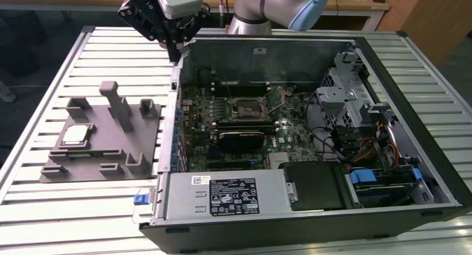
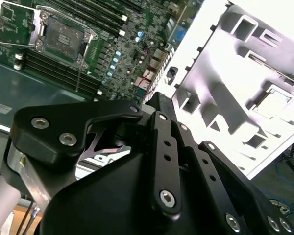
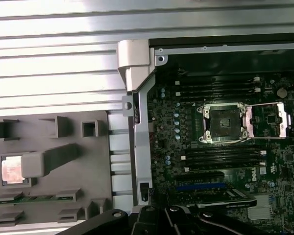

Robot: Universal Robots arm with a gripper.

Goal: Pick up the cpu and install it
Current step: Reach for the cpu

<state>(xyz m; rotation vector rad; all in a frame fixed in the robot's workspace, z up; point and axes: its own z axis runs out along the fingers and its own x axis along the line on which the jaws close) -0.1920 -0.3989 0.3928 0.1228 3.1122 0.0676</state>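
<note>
Currently the gripper (image 1: 174,47) is hanging high over the tray-side wall of the open computer case (image 1: 266,45), touching nothing. It is closed, but it is carrying nothing.

The cpu (image 1: 76,134) is lying flat in its recess on the grey tray (image 1: 81,175), well apart from the gripper, below it and off to the exterior view's left. In the first wrist view the cpu (image 3: 12,170) is showing its pale top, with a tray post just beside it.

To the gripper's other side, inside the case, the motherboard socket (image 3: 221,122) is standing empty, with its retention plate (image 3: 267,120) swung open (so the seat appears ready to receive the chip). The socket (image 2: 63,36) is also showing in the second wrist view.

Judged progress: the task is sitting at its very start. Pickup is not yet done, and neither is installation. The slatted table (image 1: 74,211) is carrying both tray and case.
</note>
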